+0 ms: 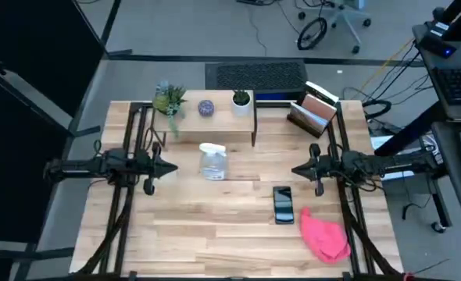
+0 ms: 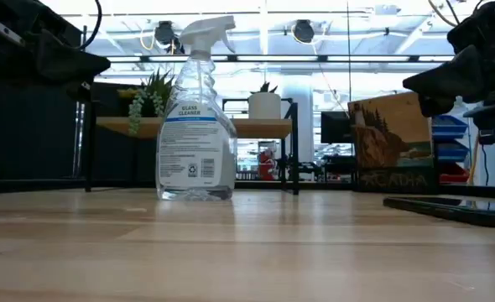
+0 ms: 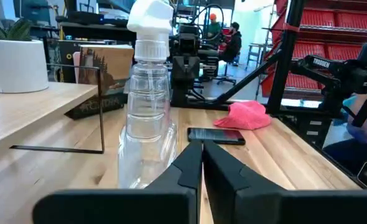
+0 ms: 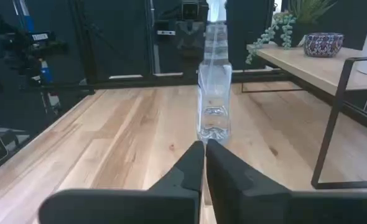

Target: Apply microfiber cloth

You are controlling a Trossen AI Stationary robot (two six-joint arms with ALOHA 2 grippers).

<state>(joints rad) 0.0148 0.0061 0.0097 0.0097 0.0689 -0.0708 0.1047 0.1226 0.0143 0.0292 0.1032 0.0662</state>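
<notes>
The pink microfiber cloth (image 1: 323, 236) lies crumpled on the table near its front right corner; it also shows in the left wrist view (image 3: 244, 116). A black smartphone (image 1: 283, 204) lies flat just left of it. A clear spray bottle (image 1: 212, 161) stands upright mid-table. My left gripper (image 1: 173, 167) hovers shut at the table's left, pointing toward the bottle. My right gripper (image 1: 296, 169) hovers shut at the right, above and behind the phone, pointing toward the table's left.
A low shelf (image 1: 207, 117) at the table's far side carries two potted plants (image 1: 169, 99) (image 1: 241, 99) and a patterned bowl (image 1: 206, 108). A few books stand at the far right. Bare wood lies along the front left.
</notes>
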